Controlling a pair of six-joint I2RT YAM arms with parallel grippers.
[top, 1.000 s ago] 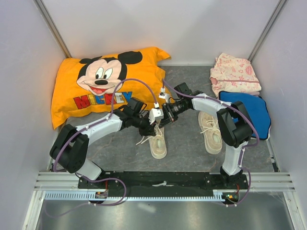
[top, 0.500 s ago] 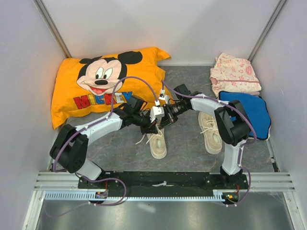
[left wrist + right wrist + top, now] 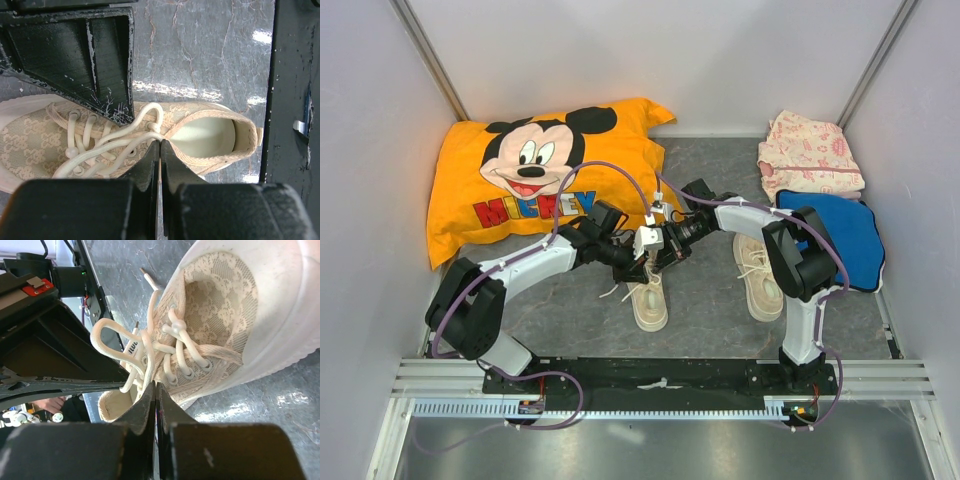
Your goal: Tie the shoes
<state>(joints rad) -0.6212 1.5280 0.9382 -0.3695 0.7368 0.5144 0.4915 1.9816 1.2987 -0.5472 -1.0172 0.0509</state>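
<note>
Two cream-beige shoes lie on the grey floor: one in the middle (image 3: 650, 305), one to the right (image 3: 760, 280). Both grippers meet over the middle shoe's lacing. My left gripper (image 3: 638, 264) is shut, its tips pinching a white lace (image 3: 120, 142) at the shoe's top eyelets (image 3: 160, 142), beside the shoe's opening (image 3: 210, 135). My right gripper (image 3: 656, 250) is shut too, its tips (image 3: 155, 385) closed on a lace strand below a lace loop (image 3: 112, 330). The same shoe (image 3: 225, 315) fills the right wrist view, with a small knot (image 3: 176, 329) across its tongue.
An orange Mickey pillow (image 3: 535, 170) lies at the back left. A pink patterned cloth (image 3: 810, 150) and a blue pad (image 3: 845, 230) lie at the back right. Grey walls enclose the floor; a metal rail (image 3: 660, 385) runs along the near edge.
Both grippers stayed shut over the middle shoe. The right arm's elbow shifted a little left, and the right gripper lowered slightly.
</note>
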